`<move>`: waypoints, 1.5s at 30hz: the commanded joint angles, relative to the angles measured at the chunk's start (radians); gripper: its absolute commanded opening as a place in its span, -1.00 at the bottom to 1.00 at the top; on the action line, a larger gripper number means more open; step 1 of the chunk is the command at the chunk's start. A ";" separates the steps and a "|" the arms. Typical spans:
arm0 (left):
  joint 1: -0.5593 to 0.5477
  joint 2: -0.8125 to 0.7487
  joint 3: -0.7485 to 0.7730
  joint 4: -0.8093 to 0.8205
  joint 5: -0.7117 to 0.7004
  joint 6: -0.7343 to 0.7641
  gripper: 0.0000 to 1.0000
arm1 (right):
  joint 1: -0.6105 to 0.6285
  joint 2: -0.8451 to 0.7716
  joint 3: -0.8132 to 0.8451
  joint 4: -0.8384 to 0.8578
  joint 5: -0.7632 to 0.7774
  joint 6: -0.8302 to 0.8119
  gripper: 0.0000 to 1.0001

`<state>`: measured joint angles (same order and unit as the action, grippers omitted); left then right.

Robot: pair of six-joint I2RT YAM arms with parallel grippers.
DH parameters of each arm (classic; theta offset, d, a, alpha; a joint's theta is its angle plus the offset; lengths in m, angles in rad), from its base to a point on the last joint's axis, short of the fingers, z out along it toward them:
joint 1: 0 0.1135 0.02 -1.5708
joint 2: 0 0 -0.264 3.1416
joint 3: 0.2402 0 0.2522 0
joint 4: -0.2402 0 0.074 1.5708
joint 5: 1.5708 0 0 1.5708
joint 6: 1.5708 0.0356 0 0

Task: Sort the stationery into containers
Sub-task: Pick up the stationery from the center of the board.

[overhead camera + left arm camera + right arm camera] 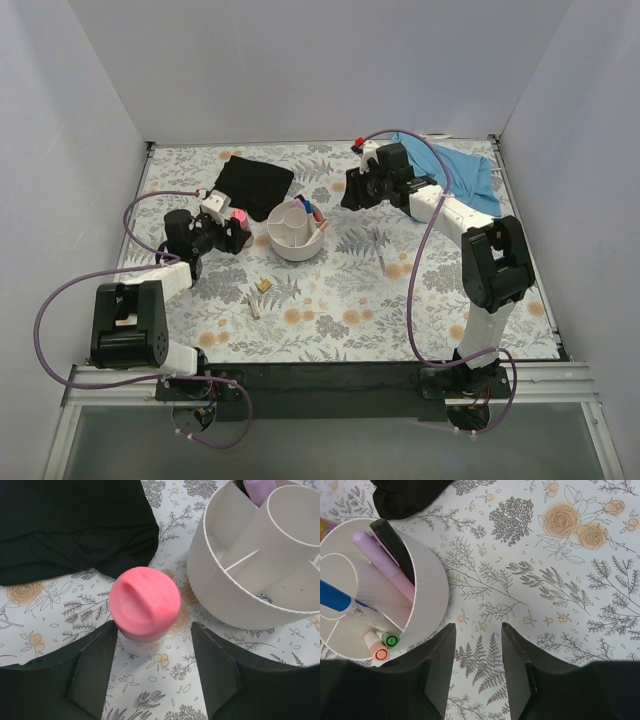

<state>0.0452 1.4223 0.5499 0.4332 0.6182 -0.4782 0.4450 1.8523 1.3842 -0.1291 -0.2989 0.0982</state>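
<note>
A small pink-capped bottle (144, 601) stands upright on the floral table between the fingers of my left gripper (153, 630). It sits close against the left finger, with a gap to the right one; the gripper is open. Just right of it is the white compartment bowl (220, 595). In the top view the bottle (238, 216) is left of the bowl (296, 232). My right gripper (478, 627) hovers open and empty beside the bowl's wall (427, 590). The bowl holds a purple pen (385, 562), a black highlighter (392, 542) and a blue-capped pen (335, 596).
A black pouch (254, 182) lies behind the bottle, and a blue cloth (455, 165) sits at the back right. One thin pen (378, 247) rests on the table right of the bowl. Small tan pieces (264, 285) lie in front of the bowl.
</note>
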 commanded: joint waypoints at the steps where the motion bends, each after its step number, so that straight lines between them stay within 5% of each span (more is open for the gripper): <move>1: 0.010 0.018 0.012 0.075 0.058 -0.010 0.11 | 0.009 -0.004 0.018 0.000 -0.022 -0.012 -0.01; 5: 0.010 0.029 0.007 0.094 0.066 -0.023 -0.03 | 0.012 -0.004 0.007 -0.001 -0.022 -0.015 -0.01; 14: 0.010 0.064 0.025 0.142 0.100 -0.050 0.14 | 0.020 0.012 0.015 -0.003 -0.022 -0.015 0.00; 30: 0.008 0.132 0.041 0.257 0.060 -0.091 0.16 | 0.034 0.021 0.012 -0.009 -0.011 -0.029 0.00; 45: 0.019 0.087 0.065 0.277 0.032 -0.140 -0.98 | 0.046 0.025 0.016 -0.014 0.006 -0.040 -0.02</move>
<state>0.0513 1.5860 0.5705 0.7139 0.6601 -0.6003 0.4850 1.8721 1.3842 -0.1379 -0.2977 0.0731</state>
